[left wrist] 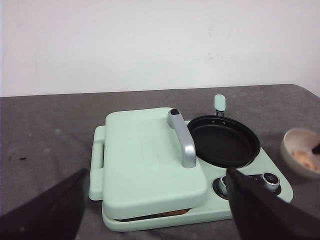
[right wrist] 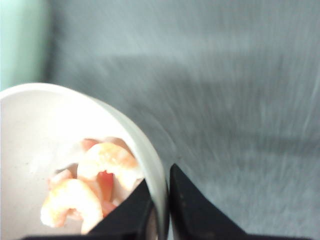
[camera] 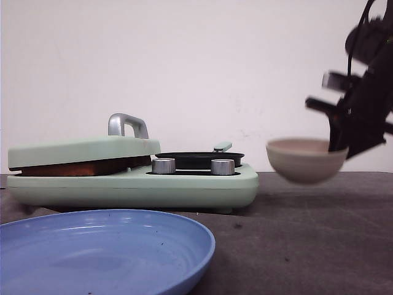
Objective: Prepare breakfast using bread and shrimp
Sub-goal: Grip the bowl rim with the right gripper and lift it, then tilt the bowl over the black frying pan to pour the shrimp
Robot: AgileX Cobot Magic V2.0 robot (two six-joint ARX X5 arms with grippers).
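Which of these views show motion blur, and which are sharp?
Front view: the bowl and right gripper are smeared, the cooker crisp. Right wrist view: the table streaks, the shrimp look soft and overexposed. Left wrist view: sharp.

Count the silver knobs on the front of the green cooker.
2. Both sit side by side below the black pan: one knob nearer the closed lid, the other knob toward the bowl.

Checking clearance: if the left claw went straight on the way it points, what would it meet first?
Probably the closed green lid of the breakfast maker, dead ahead between the open left claw fingers; depth is unclear.
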